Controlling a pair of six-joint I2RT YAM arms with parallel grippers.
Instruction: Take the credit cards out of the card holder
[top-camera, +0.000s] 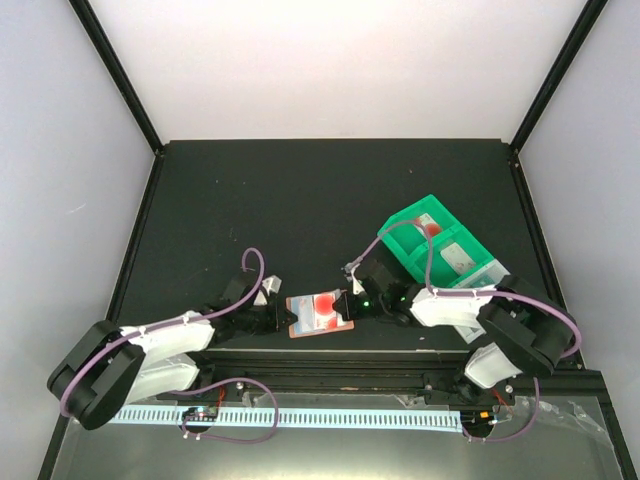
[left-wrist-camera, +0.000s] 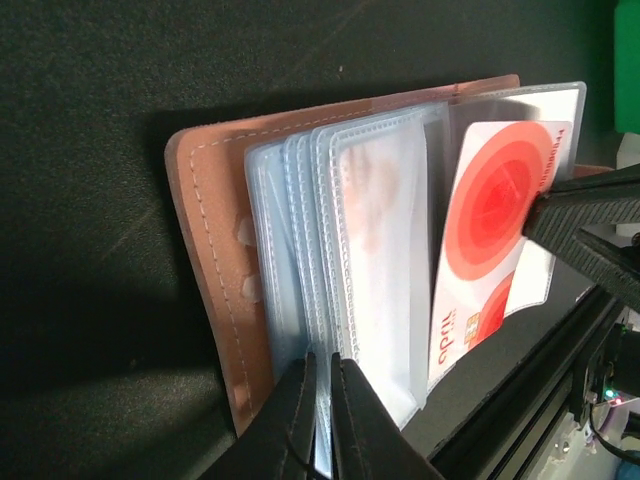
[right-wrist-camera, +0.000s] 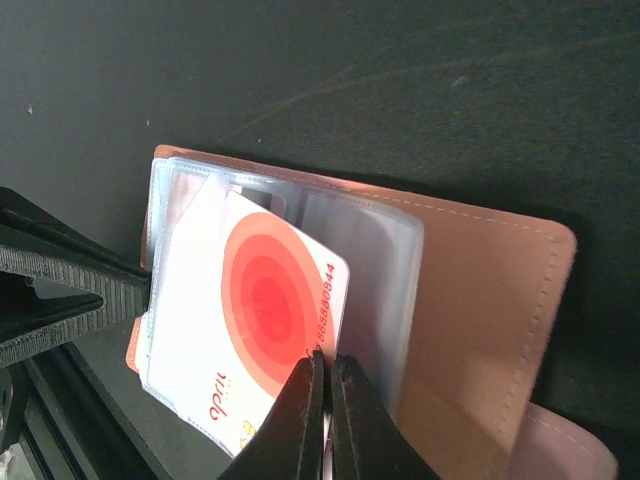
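Note:
The salmon-orange card holder lies open on the black table between both arms, its clear pockets fanned out. A white credit card with red rings sits tilted in a pocket, one corner sticking out. My left gripper is shut on the edge of the clear pocket leaves, near the holder's stitched cover. From the other side my right gripper is shut on the card's edge beside its printed numbers. Seen from above, the left gripper and right gripper flank the holder.
A green plastic bin stands at the right behind my right arm, with a red-marked card and a pale card inside. The black rail of the table's near edge runs just below the holder.

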